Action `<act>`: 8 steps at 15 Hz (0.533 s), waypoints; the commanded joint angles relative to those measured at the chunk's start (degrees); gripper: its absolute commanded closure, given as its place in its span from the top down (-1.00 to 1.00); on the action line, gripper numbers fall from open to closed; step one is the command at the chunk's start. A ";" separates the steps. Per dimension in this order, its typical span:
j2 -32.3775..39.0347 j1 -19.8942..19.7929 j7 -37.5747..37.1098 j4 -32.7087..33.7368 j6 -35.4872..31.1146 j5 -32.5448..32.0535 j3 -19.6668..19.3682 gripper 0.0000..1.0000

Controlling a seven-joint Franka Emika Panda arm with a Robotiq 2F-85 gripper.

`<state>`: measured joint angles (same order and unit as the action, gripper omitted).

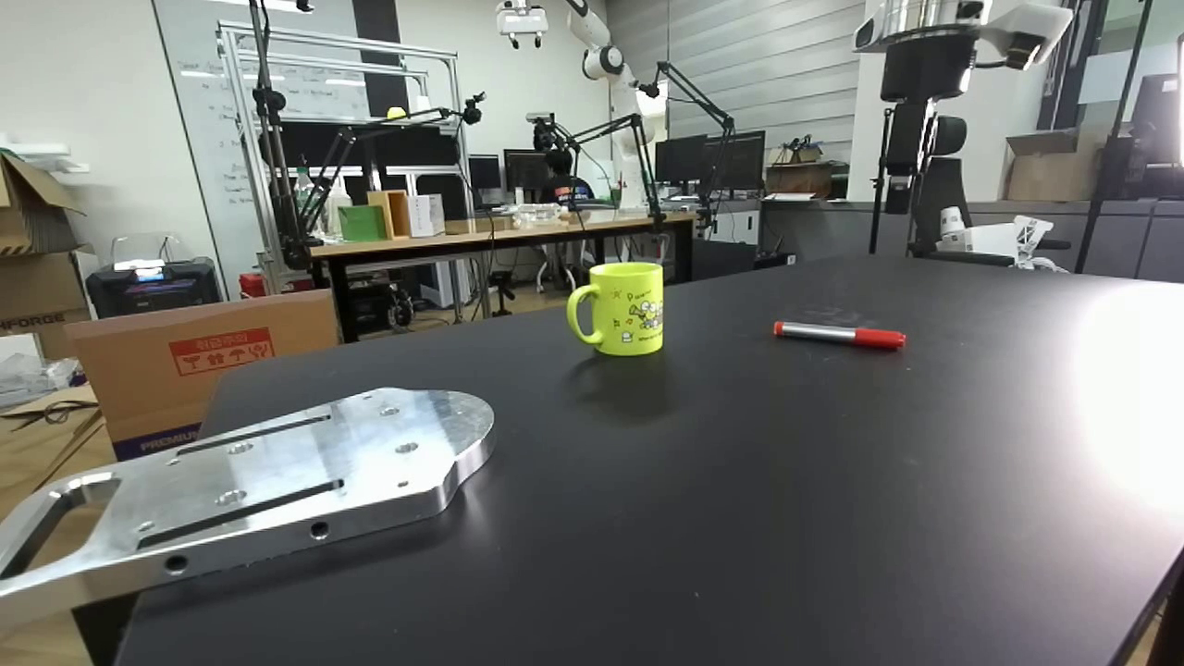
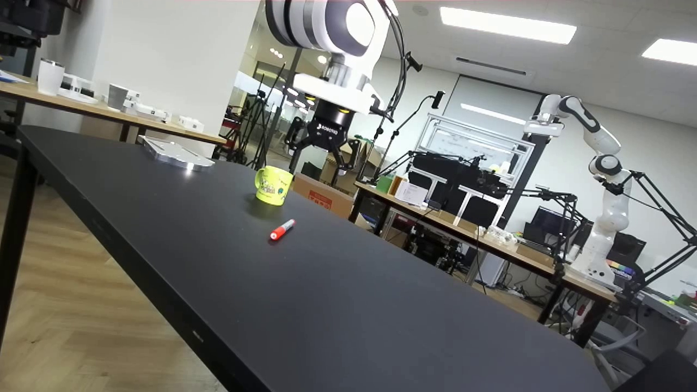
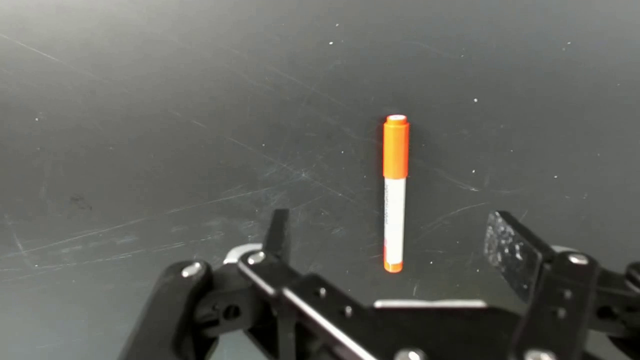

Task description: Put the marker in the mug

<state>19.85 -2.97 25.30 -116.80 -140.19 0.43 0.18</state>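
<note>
The arm [image 2: 340,24] points its widely parted fingers [image 3: 513,254] downward.

- "ROBOTIQ", white, on the black gripper [image 2: 314,173], in an exterior view.
- "PREMIUM", along the foot of the cardboard box [image 1: 208,398].
- Korean "취급주의" above handling pictograms, an umbrella among them, on that box's red label [image 1: 222,351].
- "NFORGE", its beginning cut off, on a carton [image 1: 37,289] at the picture's left edge.
- Lettering too small to read: on the mug [image 1: 618,310], the marker's [image 3: 395,200] white section, the whiteboard [image 1: 208,120].

The white, grey-banded arm [image 2: 333,32] has black cables [image 2: 403,54] and a black, ROBOTIQ-lettered hand [image 2: 316,167].
</note>
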 commanded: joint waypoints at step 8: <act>8.10 0.20 -0.19 -0.81 -13.98 -3.76 3.19 1.00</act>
<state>25.96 -2.46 27.06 -117.24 -150.25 -1.48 3.28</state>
